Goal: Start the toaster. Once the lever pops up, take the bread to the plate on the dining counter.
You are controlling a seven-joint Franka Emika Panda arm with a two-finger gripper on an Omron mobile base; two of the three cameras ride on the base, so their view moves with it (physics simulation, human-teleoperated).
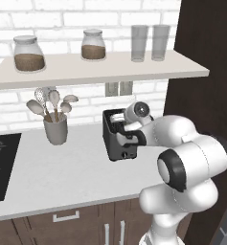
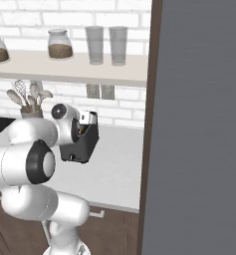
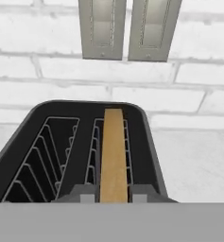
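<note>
Toaster [image 1: 116, 139] stands on the white bench [image 1: 62, 167] near the brick wall, just below the twin wall outlets [image 1: 119, 88]. It is dark and boxy with two slots. The robot's wrist and hand hang over its top from the right in the left base view.

In the hand view, the camera looks at a slant over the toaster's top towards the wall. The left slot shows only wire guides. The right slot carries the bread [image 3: 114, 156], standing on edge, its golden-brown top edge running along the slot.

Tool [image 3: 114, 197]: two grey fingertips [image 3: 87, 198] sit either side of the bread's near end, narrowly spaced and tight against the slice. It appears closed on the bread, which is still seated in the slot.

In the right base view the toaster [image 2: 84, 144] is partly hidden behind the arm.

A grey utensil cup [image 1: 56, 129] with spoons and a whisk stands on the bench left of the toaster, well apart. A black cooktop [image 1: 0, 167] sits at the far left. The shelf [image 1: 100, 67] above holds two jars and two glasses.
</note>
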